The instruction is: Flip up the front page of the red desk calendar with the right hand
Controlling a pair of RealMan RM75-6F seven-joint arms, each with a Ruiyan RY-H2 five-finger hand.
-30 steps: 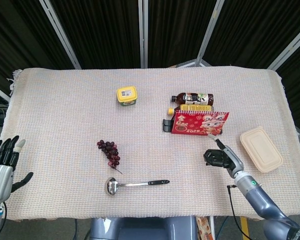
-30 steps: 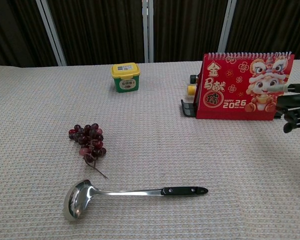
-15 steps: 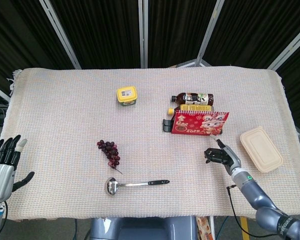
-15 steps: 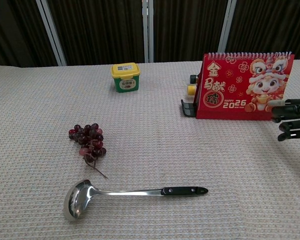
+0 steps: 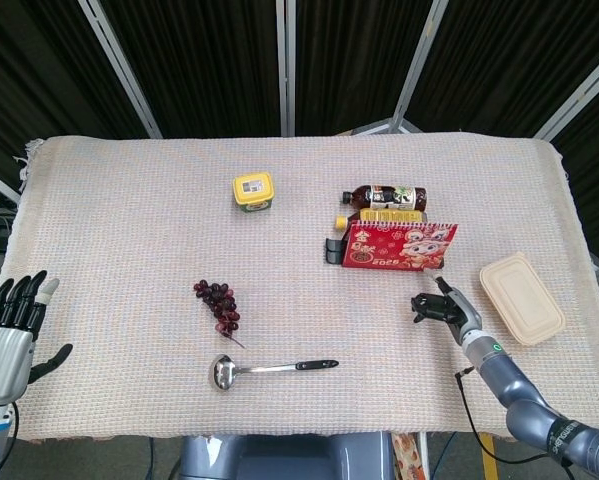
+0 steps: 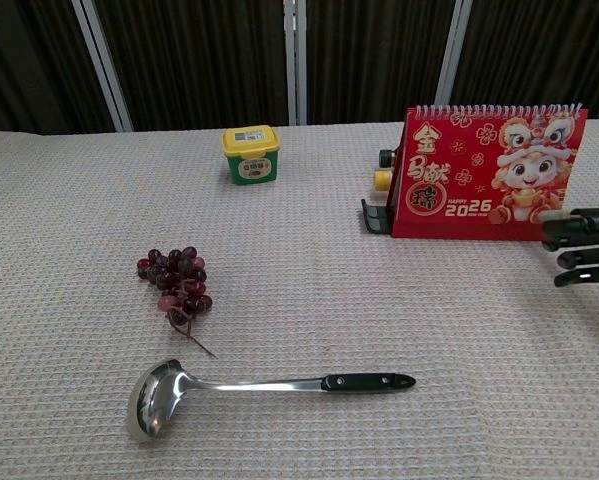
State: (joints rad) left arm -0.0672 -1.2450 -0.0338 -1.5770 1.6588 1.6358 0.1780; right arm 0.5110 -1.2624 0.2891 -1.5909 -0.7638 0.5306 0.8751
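Right hand: empty, fingers apart, reaching toward calendar lower corner.
Left hand: spread wide, empty.

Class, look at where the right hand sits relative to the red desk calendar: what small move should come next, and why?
Probably ease the right hand forward to the lower right edge of the red desk calendar. The front page is not yet lifted, and the fingertips point at that corner, seemingly just short of it, holding nothing.
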